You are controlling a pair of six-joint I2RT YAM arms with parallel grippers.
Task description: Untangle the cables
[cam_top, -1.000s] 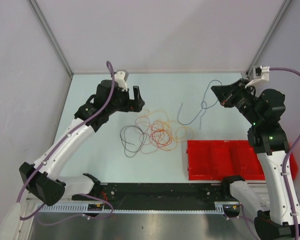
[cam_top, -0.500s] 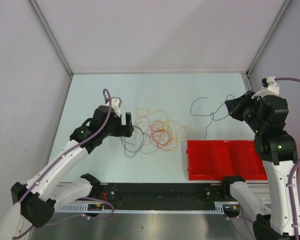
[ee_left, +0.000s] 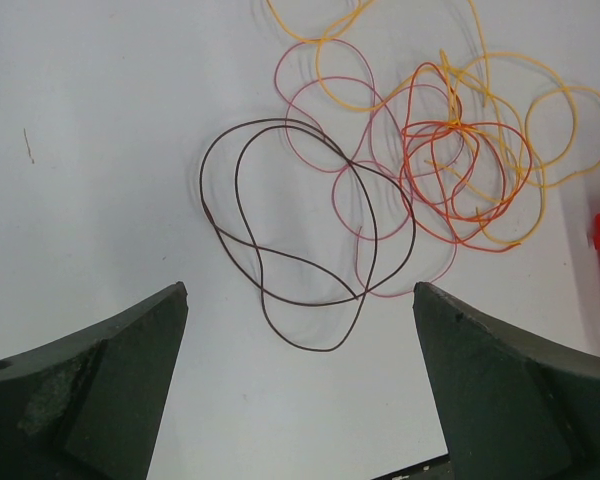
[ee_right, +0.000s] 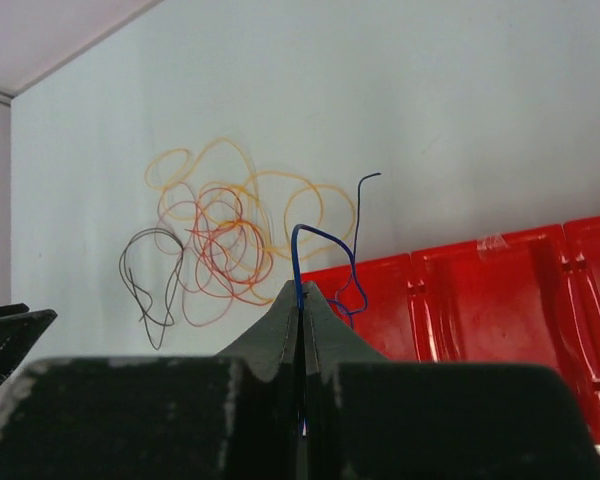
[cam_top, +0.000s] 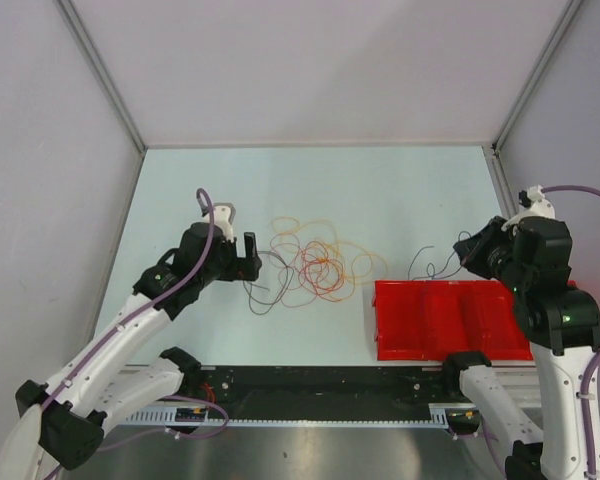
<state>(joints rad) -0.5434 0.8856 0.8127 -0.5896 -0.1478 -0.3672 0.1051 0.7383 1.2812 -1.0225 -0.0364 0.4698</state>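
The cables lie in a loose tangle (cam_top: 315, 265) mid-table: a dark brown loop (ee_left: 280, 240) at its left, pink, red and orange rings (ee_left: 460, 170) in the middle, yellow ones (ee_left: 540, 110) behind. My left gripper (cam_top: 252, 258) hovers at the tangle's left edge, open, and in the left wrist view this gripper (ee_left: 300, 295) has the near end of the dark loop between its fingertips. My right gripper (ee_right: 302, 292) is shut on a thin blue cable (ee_right: 325, 240). That blue cable (cam_top: 432, 268) dangles apart from the pile, by the tray's far left corner.
A red compartment tray (cam_top: 450, 318) sits at the near right, below and beside the right gripper (cam_top: 468, 254). White walls enclose the table on the left, back and right. The black rail with the arm bases (cam_top: 320, 385) runs along the near edge.
The right arm has drawn the blue cable away from the pile, toward the near right and the red tray. The left arm has moved nearer, down to the tangle's left side.
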